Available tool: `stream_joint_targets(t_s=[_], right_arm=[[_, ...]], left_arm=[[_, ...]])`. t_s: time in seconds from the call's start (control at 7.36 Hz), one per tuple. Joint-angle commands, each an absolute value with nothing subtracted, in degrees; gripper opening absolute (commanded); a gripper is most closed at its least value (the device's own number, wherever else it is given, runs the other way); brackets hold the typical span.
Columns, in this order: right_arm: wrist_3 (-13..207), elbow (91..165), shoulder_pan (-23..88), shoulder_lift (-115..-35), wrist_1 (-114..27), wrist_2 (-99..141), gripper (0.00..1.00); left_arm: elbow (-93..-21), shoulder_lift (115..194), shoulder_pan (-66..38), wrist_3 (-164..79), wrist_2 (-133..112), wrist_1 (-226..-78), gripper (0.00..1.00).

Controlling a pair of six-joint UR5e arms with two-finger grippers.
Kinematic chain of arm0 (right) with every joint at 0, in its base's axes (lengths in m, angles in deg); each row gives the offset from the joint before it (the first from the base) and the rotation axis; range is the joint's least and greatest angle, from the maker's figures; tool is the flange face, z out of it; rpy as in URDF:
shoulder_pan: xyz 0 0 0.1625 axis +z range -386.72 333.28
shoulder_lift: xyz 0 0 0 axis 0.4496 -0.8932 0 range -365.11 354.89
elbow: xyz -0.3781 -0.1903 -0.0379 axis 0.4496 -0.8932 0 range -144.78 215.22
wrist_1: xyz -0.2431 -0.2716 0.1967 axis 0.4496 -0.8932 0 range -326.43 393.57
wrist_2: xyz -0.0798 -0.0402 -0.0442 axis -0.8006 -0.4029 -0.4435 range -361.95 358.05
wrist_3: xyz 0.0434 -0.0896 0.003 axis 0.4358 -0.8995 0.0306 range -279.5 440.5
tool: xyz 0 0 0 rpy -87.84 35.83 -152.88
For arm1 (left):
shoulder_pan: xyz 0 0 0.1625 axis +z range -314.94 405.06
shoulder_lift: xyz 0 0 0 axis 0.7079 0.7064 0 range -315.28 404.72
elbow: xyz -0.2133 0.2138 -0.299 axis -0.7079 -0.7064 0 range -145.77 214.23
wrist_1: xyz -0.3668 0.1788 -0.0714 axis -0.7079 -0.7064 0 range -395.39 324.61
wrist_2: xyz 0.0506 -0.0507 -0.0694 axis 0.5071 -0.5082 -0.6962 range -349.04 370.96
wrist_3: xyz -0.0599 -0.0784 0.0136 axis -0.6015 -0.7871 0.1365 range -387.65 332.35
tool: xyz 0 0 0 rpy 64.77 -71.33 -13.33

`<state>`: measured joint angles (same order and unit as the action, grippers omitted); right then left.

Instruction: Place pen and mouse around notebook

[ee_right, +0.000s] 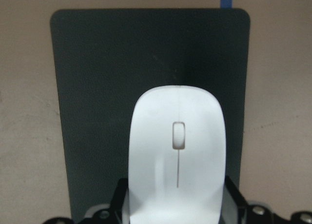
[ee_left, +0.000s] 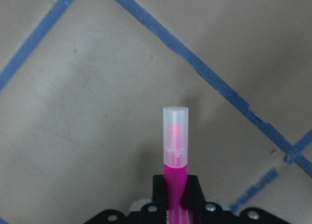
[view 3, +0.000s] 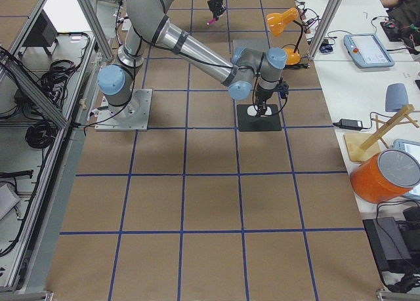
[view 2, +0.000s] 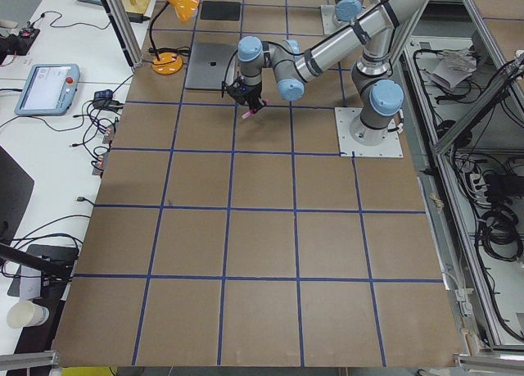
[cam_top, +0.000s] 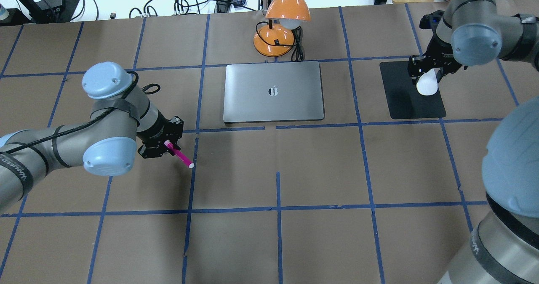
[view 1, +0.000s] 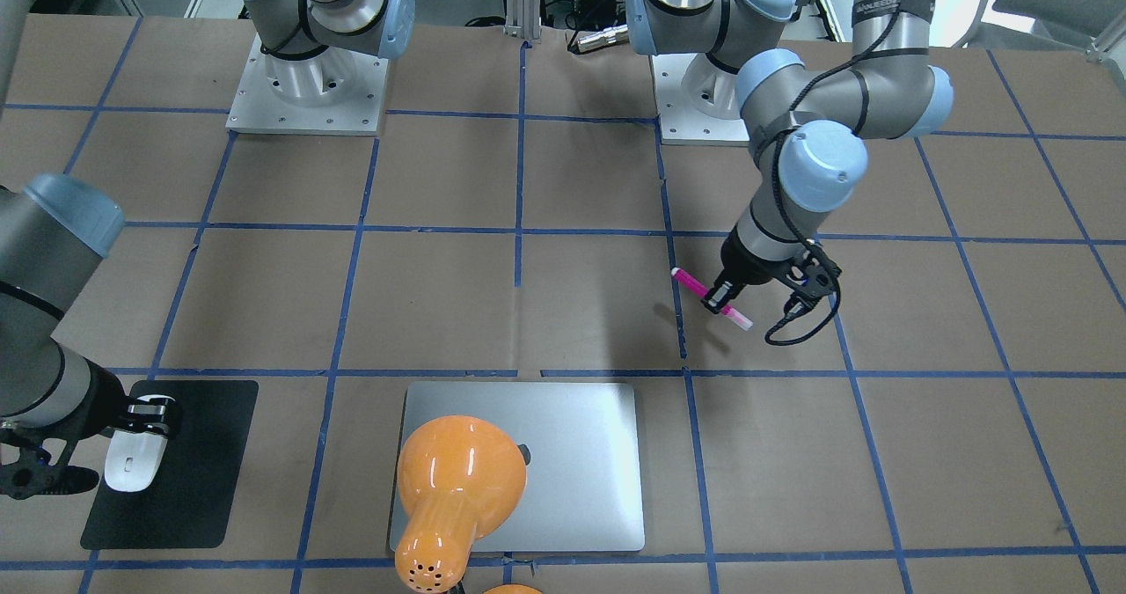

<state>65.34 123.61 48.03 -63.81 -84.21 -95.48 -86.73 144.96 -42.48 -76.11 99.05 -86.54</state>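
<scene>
My left gripper [cam_top: 163, 146] is shut on the magenta pen [cam_top: 182, 157], holding it slanted just above the brown table, left of and nearer to me than the notebook [cam_top: 273, 103]. In the left wrist view the pen [ee_left: 175, 141] sticks out past the fingers with its pale cap forward. My right gripper [cam_top: 427, 71] is shut on the white mouse [cam_top: 428, 85] over the black mat [cam_top: 410, 105], to the right of the silver notebook. The right wrist view shows the mouse [ee_right: 178, 146] between the fingers with the mat [ee_right: 97, 87] beneath. The mouse is lifted clear of the mat.
An orange desk lamp [cam_top: 280, 23] stands just behind the notebook, its shade [view 1: 457, 475] hanging over the notebook's far edge [view 1: 581, 453]. Blue tape lines grid the brown table. Both arm bases [view 1: 308, 84] sit at my edge.
</scene>
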Motion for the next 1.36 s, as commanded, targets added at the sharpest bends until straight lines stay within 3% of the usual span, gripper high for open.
stream_joint_targets(t_s=[0.0,0.14,0.27,0.41,0.81,1.22], right_arm=[[64.86,123.54,48.34,-61.54,-85.79,-95.56,0.18],[64.85,123.72,48.34,-61.36,-86.14,-95.47,0.42],[64.94,123.81,48.34,-60.41,-87.45,-95.47,0.77],[65.11,123.81,48.34,-59.53,-89.29,-95.38,1.00],[65.20,121.80,48.60,-62.75,-87.73,-95.47,1.00],[65.82,114.77,53.25,-70.30,-70.45,-95.47,1.00]], left_arm=[[-86.62,146.58,-54.56,-102.34,98.67,-85.76,0.00],[-86.53,146.58,-59.31,-110.89,98.67,-84.88,0.00],[-86.10,147.19,-62.66,-119.76,98.32,-83.74,0.00],[-84.01,149.28,-64.00,-125.59,97.97,-83.73,0.00],[-76.87,156.85,-70.06,-133.73,98.05,-83.74,0.00],[-76.87,158.00,-70.78,-133.82,98.50,-84.08,0.00]])
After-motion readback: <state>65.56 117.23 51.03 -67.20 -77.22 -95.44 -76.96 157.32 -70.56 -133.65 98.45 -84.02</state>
